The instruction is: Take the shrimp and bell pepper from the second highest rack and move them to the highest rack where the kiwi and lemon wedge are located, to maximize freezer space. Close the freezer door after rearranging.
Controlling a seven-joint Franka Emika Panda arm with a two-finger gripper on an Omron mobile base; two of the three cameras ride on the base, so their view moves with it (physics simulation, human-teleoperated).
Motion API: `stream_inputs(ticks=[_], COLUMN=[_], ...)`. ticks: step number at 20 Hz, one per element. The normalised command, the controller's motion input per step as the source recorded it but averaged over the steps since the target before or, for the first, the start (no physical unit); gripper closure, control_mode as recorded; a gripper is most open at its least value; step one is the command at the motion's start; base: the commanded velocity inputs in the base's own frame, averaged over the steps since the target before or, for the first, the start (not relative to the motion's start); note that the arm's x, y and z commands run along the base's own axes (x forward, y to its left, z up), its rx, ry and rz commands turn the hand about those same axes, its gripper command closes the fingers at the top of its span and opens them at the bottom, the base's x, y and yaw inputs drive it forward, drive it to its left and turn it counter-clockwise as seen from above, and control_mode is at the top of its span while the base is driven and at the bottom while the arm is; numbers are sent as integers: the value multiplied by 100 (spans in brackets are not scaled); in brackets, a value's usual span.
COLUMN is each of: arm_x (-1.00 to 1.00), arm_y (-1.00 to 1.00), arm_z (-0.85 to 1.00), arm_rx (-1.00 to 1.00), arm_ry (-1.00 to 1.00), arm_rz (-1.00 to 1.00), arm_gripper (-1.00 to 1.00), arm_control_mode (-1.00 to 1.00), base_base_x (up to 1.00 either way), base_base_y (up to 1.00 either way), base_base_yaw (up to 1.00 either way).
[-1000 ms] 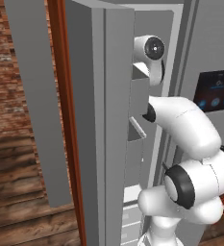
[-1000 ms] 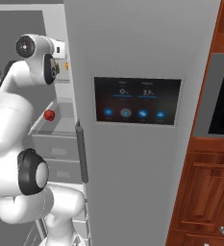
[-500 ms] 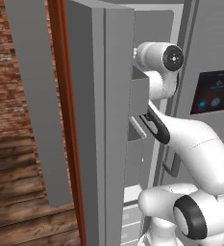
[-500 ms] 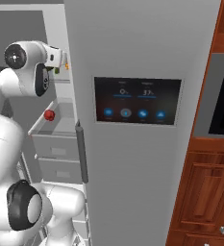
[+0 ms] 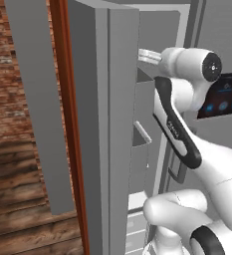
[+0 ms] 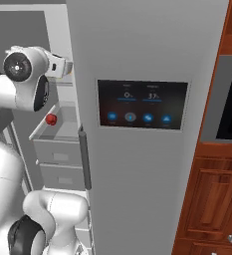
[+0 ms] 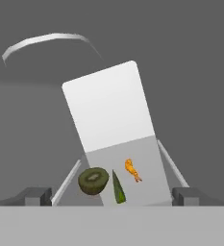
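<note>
Orange and curled, the shrimp (image 7: pixel 132 170) already lies on the highest rack (image 7: pixel 147 185), just right of the lemon wedge (image 7: pixel 118 188) and the halved kiwi (image 7: pixel 93 180). Ahead of the gripper (image 7: pixel 111 196), whose fingertips (image 7: pixel 35 196) stand spread and empty, these sit close. The red bell pepper (image 6: pixel 51 119) rests lower, in the second highest rack (image 6: pixel 58 145), so the hand likely must drop toward it.

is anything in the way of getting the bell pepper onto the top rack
Partly. The kiwi, the green wedge and the shrimp lie across the near part of the highest rack, just ahead of the open gripper. The strip behind them is bare. The bell pepper sits in the open-topped bin.
</note>
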Motion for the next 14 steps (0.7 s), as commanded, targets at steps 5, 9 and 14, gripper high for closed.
stream_inputs(ticks=[5,9,14], arm_x=[-55,-31,-1], arm_y=[-25,-1,0], arm_z=[-12,-32,-44], arm_rx=[0,0,-2], arm_ry=[0,9,18], arm_rz=[10,10,9], arm_gripper=[-100,-100,-100], arm_control_mode=[-100,-100,-100], base_base_x=[0,0,0], base_base_y=[0,0,0], base_base_yaw=[0,0,0])
